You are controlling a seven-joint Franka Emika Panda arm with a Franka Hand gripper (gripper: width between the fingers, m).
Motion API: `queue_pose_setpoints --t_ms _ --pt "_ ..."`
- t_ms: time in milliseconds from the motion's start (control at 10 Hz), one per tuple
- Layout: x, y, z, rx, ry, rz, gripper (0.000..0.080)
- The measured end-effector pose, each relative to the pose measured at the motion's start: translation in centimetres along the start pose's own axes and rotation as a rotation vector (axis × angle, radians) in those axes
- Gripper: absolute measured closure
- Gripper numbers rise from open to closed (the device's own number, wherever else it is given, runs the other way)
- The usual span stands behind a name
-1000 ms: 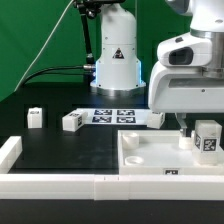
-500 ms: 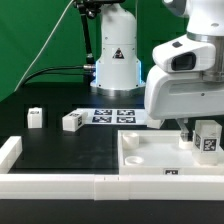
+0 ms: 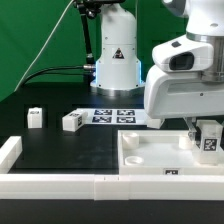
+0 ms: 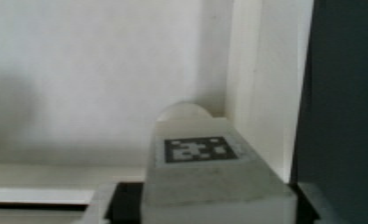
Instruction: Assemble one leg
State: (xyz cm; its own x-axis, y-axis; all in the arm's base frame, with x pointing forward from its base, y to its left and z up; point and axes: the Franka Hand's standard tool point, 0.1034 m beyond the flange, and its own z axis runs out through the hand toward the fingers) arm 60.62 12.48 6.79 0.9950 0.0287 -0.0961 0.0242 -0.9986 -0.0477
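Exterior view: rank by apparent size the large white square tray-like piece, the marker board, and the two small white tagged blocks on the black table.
1. Large white square tray-like piece.
2. Marker board.
3. The two small white tagged blocks look alike; unranked.

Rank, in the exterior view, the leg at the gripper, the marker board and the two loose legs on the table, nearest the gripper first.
1. leg at the gripper, far right
2. marker board, centre
3. loose leg, left of the board
4. loose leg, far left

leg (image 3: 208, 139): small white chunky block, square black-white tag facing camera, upright, directly under gripper (image 3: 203, 128); wrist view shows tag (image 4: 199, 149) close up.
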Motion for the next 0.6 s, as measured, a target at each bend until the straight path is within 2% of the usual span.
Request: queue_pose_setpoints --t_ms 200,600 --pt "0.12 0.13 -0.21 0.01 0.009 0.261 0.0508" --pt "0.67 0.77 -0.24 0.056 0.016 0.779 0.0508"
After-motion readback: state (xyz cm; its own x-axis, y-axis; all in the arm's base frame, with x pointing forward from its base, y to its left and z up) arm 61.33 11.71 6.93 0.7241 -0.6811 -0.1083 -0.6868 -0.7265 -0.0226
